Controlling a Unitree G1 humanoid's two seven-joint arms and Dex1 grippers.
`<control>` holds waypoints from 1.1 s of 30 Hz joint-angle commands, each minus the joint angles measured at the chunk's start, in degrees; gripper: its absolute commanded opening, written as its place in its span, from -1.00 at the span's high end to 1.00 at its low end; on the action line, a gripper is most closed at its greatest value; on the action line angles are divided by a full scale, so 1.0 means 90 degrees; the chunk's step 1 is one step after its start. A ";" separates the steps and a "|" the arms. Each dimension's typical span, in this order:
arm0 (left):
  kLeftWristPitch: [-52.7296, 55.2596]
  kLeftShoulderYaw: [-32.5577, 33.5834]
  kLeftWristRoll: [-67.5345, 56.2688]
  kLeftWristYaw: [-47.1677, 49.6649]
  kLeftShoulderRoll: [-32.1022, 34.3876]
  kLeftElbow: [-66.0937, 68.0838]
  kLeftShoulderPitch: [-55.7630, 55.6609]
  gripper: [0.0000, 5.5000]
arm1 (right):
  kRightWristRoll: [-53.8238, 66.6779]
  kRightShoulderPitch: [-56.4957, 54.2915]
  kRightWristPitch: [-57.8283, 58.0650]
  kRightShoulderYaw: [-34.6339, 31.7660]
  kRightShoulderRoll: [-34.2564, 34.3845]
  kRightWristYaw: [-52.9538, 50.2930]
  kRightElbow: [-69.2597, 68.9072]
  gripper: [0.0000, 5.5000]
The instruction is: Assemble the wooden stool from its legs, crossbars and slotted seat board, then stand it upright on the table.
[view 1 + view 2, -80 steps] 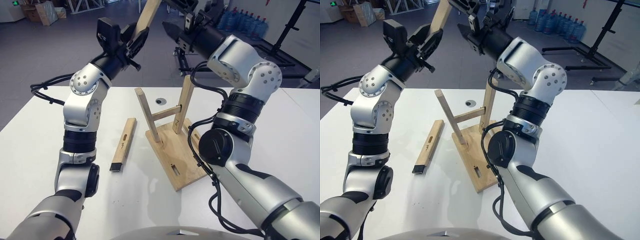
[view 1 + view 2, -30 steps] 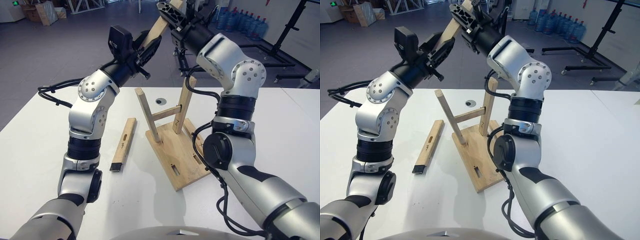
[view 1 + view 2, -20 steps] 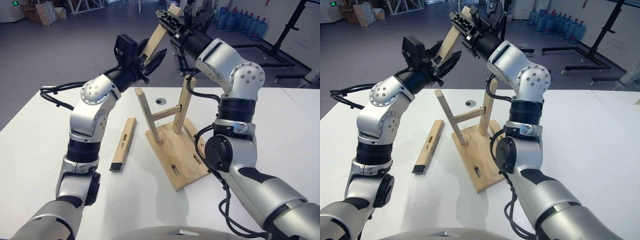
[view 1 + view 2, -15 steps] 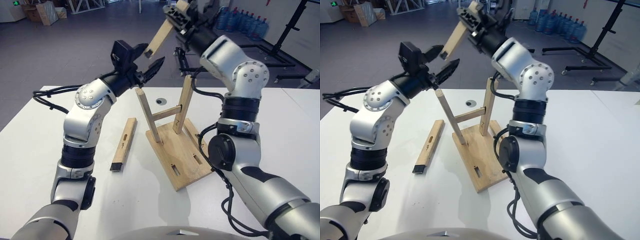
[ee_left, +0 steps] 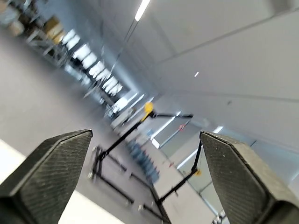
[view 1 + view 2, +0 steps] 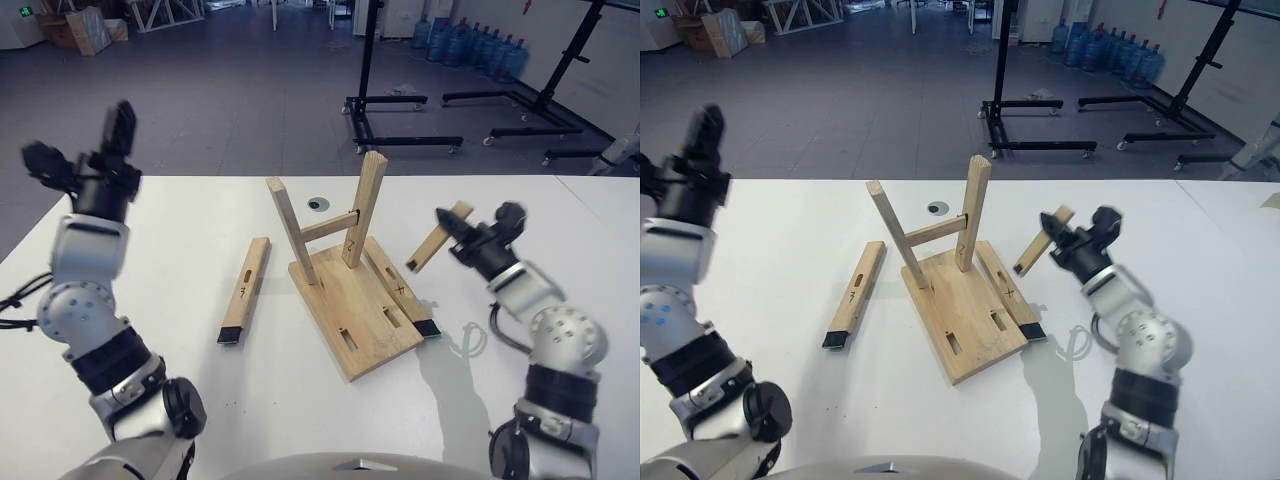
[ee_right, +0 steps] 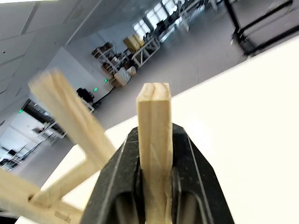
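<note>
Right gripper [image 6: 452, 233] clamps wooden piece [image 6: 425, 253] beside seat board [image 6: 356, 306].

- The left gripper's [image 5: 145, 134] two dark fingers [image 5: 51, 163] stood wide apart, flanking a black stand [image 5: 122, 138].
- Blurred blue water bottles [image 5: 140, 159] sat near that stand's base.
- A ceiling light strip [image 5: 142, 9] shone far from it.

White table [image 6: 270, 390], round grommet hole [image 6: 317, 203] at 12 o'clock. Behind it: black wheeled stands [image 6: 400, 142] at 12, water jugs [image 6: 480, 45] at 1, cardboard boxes [image 6: 85, 28] at 11.
</note>
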 commanded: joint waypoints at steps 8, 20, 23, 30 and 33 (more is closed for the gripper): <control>-0.0572 -0.0673 0.0350 -0.0318 -0.0031 0.0183 0.0592 -0.54 | -0.1294 -0.0350 -0.2175 0.0532 0.0634 0.0527 0.1375 0.86; -0.0818 -0.1105 0.0472 -0.0439 -0.0057 0.0181 0.0757 -0.54 | -0.1778 -0.0154 -0.2761 0.0766 0.0744 0.0962 0.1924 0.86; -0.0844 -0.1146 0.0477 -0.0408 -0.0057 0.0140 0.0776 -0.54 | -0.1867 -0.0093 -0.2785 0.0795 0.0718 0.1051 0.2007 0.86; -0.0873 -0.1277 0.0530 -0.0377 -0.0054 0.0093 0.0777 -0.54 | -0.1998 -0.0194 -0.2911 0.0763 0.0656 0.1168 0.2285 0.86; -0.0889 -0.1334 0.0553 -0.0379 -0.0042 0.0077 0.0790 -0.54 | -0.2064 -0.0182 -0.2977 0.0822 0.0649 0.1192 0.2340 0.86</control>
